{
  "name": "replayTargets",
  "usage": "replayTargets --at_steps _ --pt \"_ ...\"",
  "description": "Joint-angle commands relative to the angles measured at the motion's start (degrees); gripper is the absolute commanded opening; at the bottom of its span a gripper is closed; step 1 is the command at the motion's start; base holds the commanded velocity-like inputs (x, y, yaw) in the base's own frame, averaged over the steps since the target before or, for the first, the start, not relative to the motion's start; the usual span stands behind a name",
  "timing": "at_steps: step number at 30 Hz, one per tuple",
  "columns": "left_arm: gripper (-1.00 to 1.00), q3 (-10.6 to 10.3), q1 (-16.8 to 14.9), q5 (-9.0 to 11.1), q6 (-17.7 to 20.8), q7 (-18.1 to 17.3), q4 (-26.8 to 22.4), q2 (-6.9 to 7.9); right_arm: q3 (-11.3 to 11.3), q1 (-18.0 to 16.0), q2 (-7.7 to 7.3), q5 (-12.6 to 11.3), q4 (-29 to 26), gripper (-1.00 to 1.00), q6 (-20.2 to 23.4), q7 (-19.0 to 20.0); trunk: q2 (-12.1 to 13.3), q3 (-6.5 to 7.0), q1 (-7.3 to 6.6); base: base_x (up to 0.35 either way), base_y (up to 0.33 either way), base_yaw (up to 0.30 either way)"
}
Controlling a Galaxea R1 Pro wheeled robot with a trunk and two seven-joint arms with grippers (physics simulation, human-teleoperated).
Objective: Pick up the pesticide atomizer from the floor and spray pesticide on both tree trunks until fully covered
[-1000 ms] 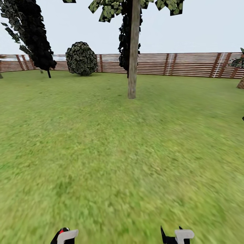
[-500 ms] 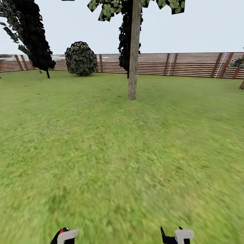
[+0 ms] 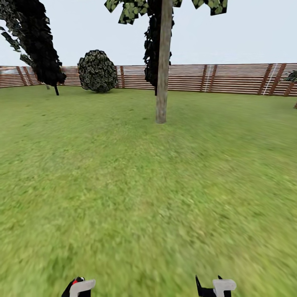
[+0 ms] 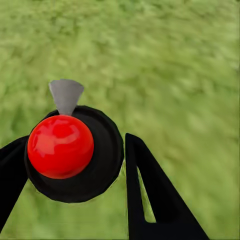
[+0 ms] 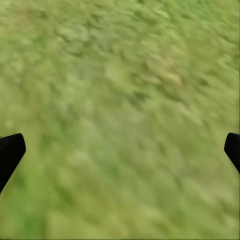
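Note:
A tall tree stands ahead on the lawn, its straight beige-grey tree trunk (image 3: 161, 82) rising to a leafy crown (image 3: 132, 10) at the picture's top. The pesticide atomizer (image 4: 75, 150) is a black round body with a red ball top and a grey nozzle. My left gripper (image 4: 75, 192) is shut on it, a black finger on each side. In the head view the left gripper (image 3: 78, 287) sits at the bottom edge with a red speck of the atomizer (image 3: 74, 282) showing. My right gripper (image 5: 122, 150) hangs open over bare grass, and it also shows low in the head view (image 3: 214, 287).
Flat green grass (image 3: 148, 198) stretches from me to the trunk. A brown slat fence (image 3: 231, 78) closes the far side. A near-black conifer (image 3: 39, 45) and a round dark bush (image 3: 97, 71) stand at the back left; another dark conifer (image 3: 152, 53) rises behind the trunk.
The whole head view has shifted: the trunk's base sits slightly lower and the fence line slightly wider, so the camera has moved a little closer. Both grippers hold the same places.

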Motion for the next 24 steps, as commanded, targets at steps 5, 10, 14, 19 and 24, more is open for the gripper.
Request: replayTargets --at_steps 5,10,14,19,24 --pt "-1.0 0.24 -0.03 -0.42 -0.16 0.16 0.03 -0.04 0.02 -0.03 0.0 0.02 0.04 1.0 -0.17 -0.01 -0.02 -0.41 0.02 0.339 0.0 -0.056" --pt "-1.0 0.24 -0.03 -0.42 -0.16 0.16 0.03 -0.04 0.04 -0.03 0.0 0.02 0.04 1.0 -0.17 -0.01 -0.02 -0.57 0.02 0.339 0.0 -0.014" --pt "-1.0 0.24 -0.03 -0.42 -0.16 0.16 0.03 -0.04 0.04 -0.03 0.0 0.02 0.07 1.0 -0.17 -0.01 -0.02 -0.58 0.02 0.339 0.0 -0.002" --pt "-1.0 0.24 -0.03 -0.42 -0.16 0.16 0.03 -0.04 0.04 -0.03 0.0 0.02 0.07 1.0 -0.17 -0.01 -0.02 -0.58 0.02 0.339 0.0 0.0" --pt "-1.0 0.24 -0.03 -0.42 -0.16 0.16 0.03 -0.04 0.04 -0.03 0.0 0.02 0.04 1.0 -0.17 -0.01 -0.02 -0.58 0.02 0.339 0.0 0.0"
